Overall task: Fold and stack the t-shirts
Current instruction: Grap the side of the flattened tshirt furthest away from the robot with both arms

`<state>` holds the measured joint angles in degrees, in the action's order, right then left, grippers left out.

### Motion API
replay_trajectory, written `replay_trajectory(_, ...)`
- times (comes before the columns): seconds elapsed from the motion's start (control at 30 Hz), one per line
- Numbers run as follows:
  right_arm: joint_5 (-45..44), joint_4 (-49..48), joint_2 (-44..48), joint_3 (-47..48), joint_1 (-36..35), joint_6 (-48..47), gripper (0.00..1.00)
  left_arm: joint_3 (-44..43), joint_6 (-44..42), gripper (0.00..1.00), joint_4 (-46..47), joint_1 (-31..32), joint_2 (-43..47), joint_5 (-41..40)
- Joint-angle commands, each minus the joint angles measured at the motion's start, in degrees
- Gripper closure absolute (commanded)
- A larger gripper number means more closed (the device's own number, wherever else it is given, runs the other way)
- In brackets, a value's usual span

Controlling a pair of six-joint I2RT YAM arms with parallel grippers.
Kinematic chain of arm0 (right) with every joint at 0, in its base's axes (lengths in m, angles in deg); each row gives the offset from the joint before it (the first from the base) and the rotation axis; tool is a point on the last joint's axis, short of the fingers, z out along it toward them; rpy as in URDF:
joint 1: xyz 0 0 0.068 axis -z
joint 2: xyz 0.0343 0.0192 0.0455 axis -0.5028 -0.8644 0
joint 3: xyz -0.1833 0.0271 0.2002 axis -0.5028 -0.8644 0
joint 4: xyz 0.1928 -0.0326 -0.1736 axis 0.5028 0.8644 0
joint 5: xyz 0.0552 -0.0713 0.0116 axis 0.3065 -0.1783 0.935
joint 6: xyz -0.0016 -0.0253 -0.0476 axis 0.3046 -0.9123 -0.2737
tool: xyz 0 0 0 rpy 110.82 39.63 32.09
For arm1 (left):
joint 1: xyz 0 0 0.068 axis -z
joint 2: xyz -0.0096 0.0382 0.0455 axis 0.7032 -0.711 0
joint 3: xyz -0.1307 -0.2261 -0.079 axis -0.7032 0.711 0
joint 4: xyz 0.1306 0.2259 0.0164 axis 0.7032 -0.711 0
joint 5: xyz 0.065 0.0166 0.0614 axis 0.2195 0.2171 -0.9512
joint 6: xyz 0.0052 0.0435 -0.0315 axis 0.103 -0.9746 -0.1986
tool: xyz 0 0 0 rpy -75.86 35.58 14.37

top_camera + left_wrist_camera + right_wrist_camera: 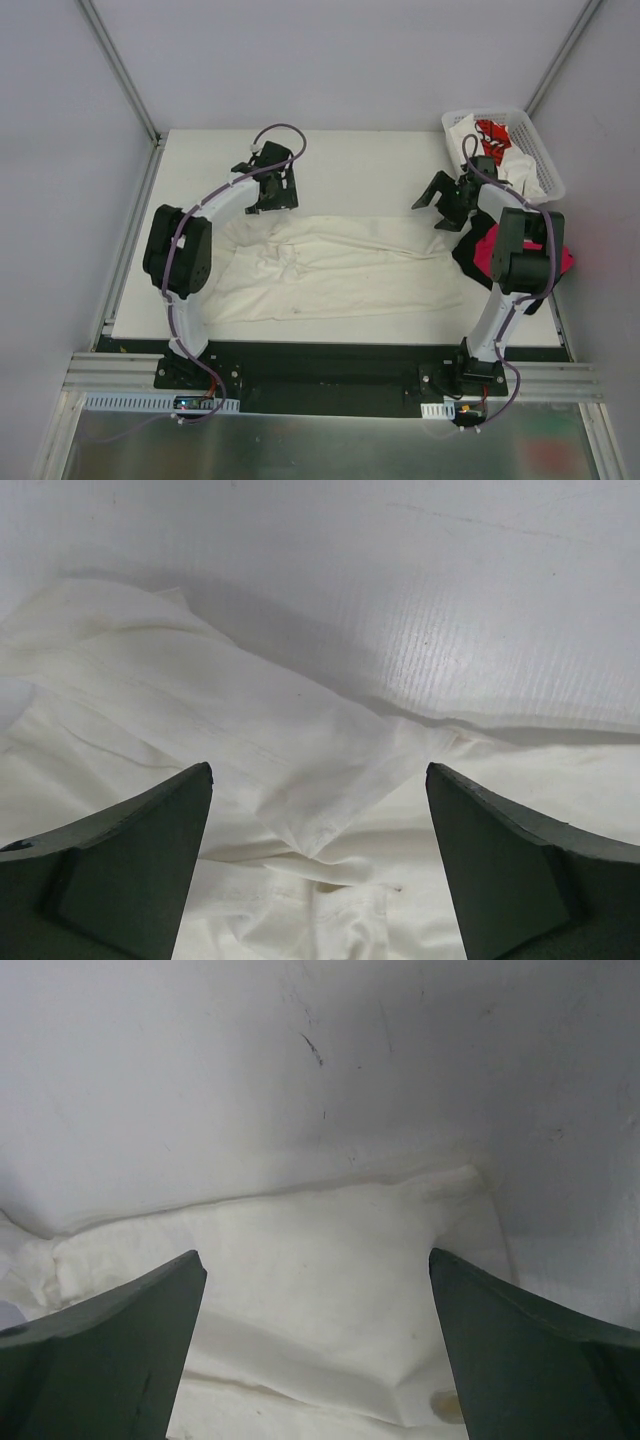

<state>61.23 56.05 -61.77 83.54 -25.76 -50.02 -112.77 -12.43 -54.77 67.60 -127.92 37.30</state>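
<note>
Cream-white t-shirt (330, 265) lies spread across the middle of the surface (360, 160), long side running left to right, wrinkled, not folded. Its left end is bunched a bit and reaches close to the surface's left edge.

In the left wrist view the same cream-white t-shirt (250, 770) shows creases and a folded seam, with bare surface (450, 600) beyond its far edge. In the right wrist view a corner of it (330, 1290) shows, far edge and right edge both visible, flat on the surface (200, 1080).

Magenta-pink t-shirt (480, 258) sits crumpled at the right side of the surface, just right of the cream one, on top of a black t-shirt (462, 265). Both are partly hidden by the right arm.

White t-shirt with red print (492, 133) is in the basket (548, 160) at the far right corner, along with other white cloth.

Left hand (272, 198) hangs over the far left part of the cream shirt. In its own view the left hand (320, 770) is released, jaws spread wide, only cloth below, nothing grasped.

Right hand (432, 212) hangs over the far right corner of the cream shirt, between it and the basket. In its own view the right hand (318, 1255) is released too, jaws wide apart, empty.
</note>
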Motion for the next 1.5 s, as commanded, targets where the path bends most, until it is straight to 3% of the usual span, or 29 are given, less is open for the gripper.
replay_trajectory(0.0, -2.0, -1.6, -0.7, 3.7, 2.6, -1.1, 0.03, 1.0, -0.8, 0.13, -1.3, 0.1, 4.2, -0.5)
replay_trajectory(0.23, -0.3, -1.9, -4.0, 7.8, 4.5, -0.2, 0.03, 2.7, -0.8, 0.13, -1.3, 0.1, 6.8, 0.2)
replay_trajectory(0.4, 0.3, -3.9, -2.3, 4.6, 3.5, 0.0, 0.05, 4.9, 0.6, 0.13, -0.5, 0.1, 9.7, 2.4)
replay_trajectory(0.5, 6.9, -7.8, -1.9, 3.1, 2.1, -1.8, 0.05, 10.7, 0.0, 0.13, 8.6, -0.7, 13.9, 8.2)
replay_trajectory(0.57, 12.6, -5.5, -3.2, 5.1, 1.3, -4.8, 0.06, 13.7, 0.7, 0.13, 13.2, -1.3, 16.4, 11.3)
replay_trajectory(0.6, 12.9, 0.1, -3.5, 6.5, 0.0, -6.7, 0.06, 14.1, 0.5, 0.13, 13.7, -1.4, 16.6, 12.0)
replay_trajectory(0.73, -2.0, 23.1, -5.4, 23.4, -4.2, -18.7, 0.0, 13.1, -0.1, 0.13, 13.8, -1.5, 16.7, 14.4)
replay_trajectory(0.8, -10.6, 34.5, -7.2, 29.4, -6.2, -20.6, 0.04, 13.4, 0.1, 0.13, 13.8, -1.6, 16.6, 15.2)
replay_trajectory(0.87, -29.8, 41.1, -9.0, 38.4, -7.7, -21.0, 0.04, 13.4, 0.2, 0.13, 13.8, -1.6, 16.3, 15.7)
replay_trajectory(0.97, -37.2, 49.0, -10.3, 44.6, -8.6, -22.7, 0.04, 13.5, 0.4, 0.13, 13.8, -1.5, 16.0, 16.2)
replay_trajectory(1.1, -35.9, 43.6, -6.3, 35.0, -8.0, -22.0, 0.04, 13.9, 0.3, 0.13, 13.8, -1.5, 16.6, 16.0)
replay_trajectory(1.3, -25.0, 30.5, -2.6, 17.8, -5.0, -18.1, 0.04, 14.5, -0.1, 0.13, 13.8, -1.5, 17.0, 16.2)
replay_trajectory(1.47, -19.9, 26.6, -3.8, 14.9, -4.7, -16.5, 0.04, 14.4, -0.3, 0.13, 13.8, -1.5, 17.3, 16.9)
